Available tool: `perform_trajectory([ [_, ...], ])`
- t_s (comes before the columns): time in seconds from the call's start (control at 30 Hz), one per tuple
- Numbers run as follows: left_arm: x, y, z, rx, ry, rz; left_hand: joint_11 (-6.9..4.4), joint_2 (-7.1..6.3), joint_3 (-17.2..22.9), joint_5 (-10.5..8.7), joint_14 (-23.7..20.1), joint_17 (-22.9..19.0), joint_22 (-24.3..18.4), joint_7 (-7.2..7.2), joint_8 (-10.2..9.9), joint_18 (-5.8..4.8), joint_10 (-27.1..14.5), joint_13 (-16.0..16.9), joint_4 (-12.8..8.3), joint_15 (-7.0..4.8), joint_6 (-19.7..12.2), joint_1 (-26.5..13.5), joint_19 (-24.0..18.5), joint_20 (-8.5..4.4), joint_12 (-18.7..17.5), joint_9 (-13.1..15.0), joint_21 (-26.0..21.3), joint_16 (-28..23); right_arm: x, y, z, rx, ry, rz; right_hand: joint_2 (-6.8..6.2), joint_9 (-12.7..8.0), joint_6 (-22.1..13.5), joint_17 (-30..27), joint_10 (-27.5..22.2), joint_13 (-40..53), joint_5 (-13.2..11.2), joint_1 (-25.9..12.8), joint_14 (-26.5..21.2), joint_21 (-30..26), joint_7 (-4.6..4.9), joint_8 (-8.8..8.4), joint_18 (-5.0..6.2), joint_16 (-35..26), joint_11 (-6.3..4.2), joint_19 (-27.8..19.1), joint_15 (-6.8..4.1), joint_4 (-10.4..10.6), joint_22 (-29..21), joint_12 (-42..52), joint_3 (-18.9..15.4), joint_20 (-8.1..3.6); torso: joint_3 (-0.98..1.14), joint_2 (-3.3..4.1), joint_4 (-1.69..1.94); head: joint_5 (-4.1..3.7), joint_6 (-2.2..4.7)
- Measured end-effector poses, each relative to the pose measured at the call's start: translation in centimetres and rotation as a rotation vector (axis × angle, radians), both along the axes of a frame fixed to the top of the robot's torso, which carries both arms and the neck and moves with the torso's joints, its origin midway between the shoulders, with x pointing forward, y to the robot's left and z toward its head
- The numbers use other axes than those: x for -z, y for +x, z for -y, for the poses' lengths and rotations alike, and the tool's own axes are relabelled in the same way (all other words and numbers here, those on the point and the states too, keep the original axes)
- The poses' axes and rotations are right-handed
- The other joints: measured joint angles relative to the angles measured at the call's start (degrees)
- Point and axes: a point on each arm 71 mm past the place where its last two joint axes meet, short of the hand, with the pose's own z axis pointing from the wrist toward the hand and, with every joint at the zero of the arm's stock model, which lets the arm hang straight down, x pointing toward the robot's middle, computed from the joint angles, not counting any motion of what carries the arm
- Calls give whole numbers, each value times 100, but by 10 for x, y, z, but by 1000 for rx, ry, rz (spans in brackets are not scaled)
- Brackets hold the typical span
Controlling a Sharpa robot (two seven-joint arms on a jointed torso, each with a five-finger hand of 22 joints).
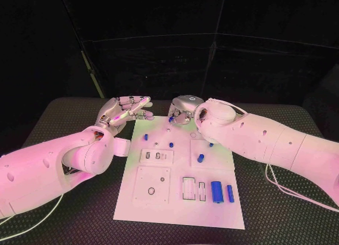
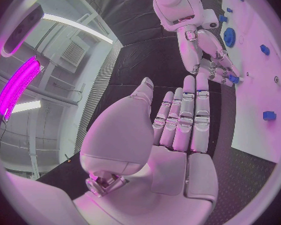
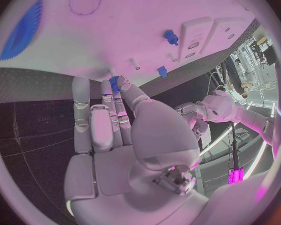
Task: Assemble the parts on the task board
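Note:
The white task board point(image 1: 177, 209) lies in the middle of the table. Small blue pegs point(image 1: 146, 137) point(image 1: 201, 157) stand on it, and two blue cylinders point(image 1: 216, 191) lie near its front right. My right hand point(image 1: 183, 109) hovers at the board's far edge and pinches a small blue part point(image 3: 114, 83) between thumb and fingertips; the same part point(image 2: 233, 78) is seen from the left wrist. A blue gear point(image 3: 22, 30) sits on the board point(image 3: 115, 30). My left hand point(image 1: 125, 113) is raised beside the board's far left corner, fingers straight, holding nothing.
The board has several recessed slots and holes point(image 1: 151, 190) in its near half. Dark textured table point(image 1: 66, 117) surrounds it. A thin white cable point(image 1: 287, 190) hangs under my right arm.

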Motion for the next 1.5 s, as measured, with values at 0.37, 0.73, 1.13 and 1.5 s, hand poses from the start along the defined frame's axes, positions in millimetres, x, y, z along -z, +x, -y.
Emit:
perform_trajectory([
  [0.37,0,0,0,3,2,-1,0,0,-18,0,0,13,0,0,-24,0,0,0,-18,0,0,0,0,0,-23,0,0,0,0,-1,0,-2,-1,6,-15,3,-4,-7,0,0,-1,-15,0,0,-4,-1,0,0,0,0,0,14,0,0,14,0,-1,3,0,10,-3],
  [0.73,1,1,-1,3,6,-1,0,0,-17,0,0,12,0,0,-24,0,0,0,-17,0,0,0,0,0,-23,1,0,0,3,-4,3,0,-4,9,-16,14,-6,-1,0,0,-14,-15,0,24,-4,-18,0,24,0,0,0,-1,9,0,30,0,-1,5,4,12,-8],
  [1.13,1,1,-1,3,7,-1,0,0,-17,0,0,12,0,0,-24,0,0,0,-17,0,0,0,0,0,-23,-4,0,0,2,-4,4,5,-5,17,-189,8,-267,-1,-448,-44,-47,-190,-3,20,103,2,1,24,129,-77,60,69,-54,-35,101,77,-4,7,3,-4,-19],
  [1.5,1,1,-3,1,9,-1,0,0,-17,0,0,18,0,0,-23,0,0,0,-17,0,0,0,0,0,-22,-4,0,-22,3,-4,5,10,-7,17,-564,-14,-1537,-403,-1424,-44,-41,-231,-10,-263,25,-32,92,-94,296,-381,176,352,-513,17,-179,194,-7,8,7,-9,-25],
])
